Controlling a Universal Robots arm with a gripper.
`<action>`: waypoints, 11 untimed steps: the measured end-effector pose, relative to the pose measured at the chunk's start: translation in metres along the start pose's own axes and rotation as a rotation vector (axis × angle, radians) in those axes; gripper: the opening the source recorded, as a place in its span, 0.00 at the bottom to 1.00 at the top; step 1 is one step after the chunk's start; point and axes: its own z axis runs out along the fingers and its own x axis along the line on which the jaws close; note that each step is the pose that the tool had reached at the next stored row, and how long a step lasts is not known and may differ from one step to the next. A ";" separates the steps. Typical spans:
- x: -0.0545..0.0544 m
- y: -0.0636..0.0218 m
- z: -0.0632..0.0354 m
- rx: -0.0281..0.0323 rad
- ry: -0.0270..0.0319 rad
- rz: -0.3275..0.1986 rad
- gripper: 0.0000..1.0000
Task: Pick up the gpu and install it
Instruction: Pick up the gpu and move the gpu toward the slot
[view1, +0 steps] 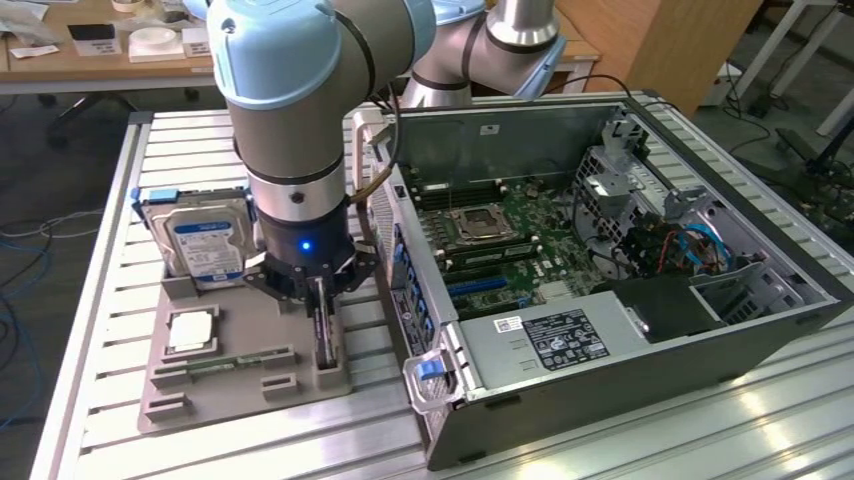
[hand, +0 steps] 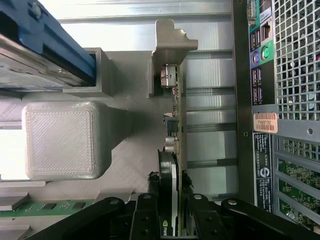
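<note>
Your gpu (view1: 326, 345) stands on edge at the right side of the grey holder (view1: 220, 405), in the lower left of the exterior view, just beside the open computer case (view1: 747, 320). Its long axis runs up and down that frame, with the silver bracket (hand: 172, 47) at the end nearer the frame's top. The arm (view1: 300, 150) hides that end there. You can't tell whether the card's lower edge sits in its slot. The fingers (hand: 148, 220) pinch the card's two faces.
</note>
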 end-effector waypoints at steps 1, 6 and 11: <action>0.000 0.0000 0.0000 0.0001 0.0000 0.000 0.27; 0.000 0.0001 -0.0014 -0.0001 -0.0001 -0.001 0.27; 0.000 0.0005 -0.0117 -0.0001 0.0000 -0.003 0.27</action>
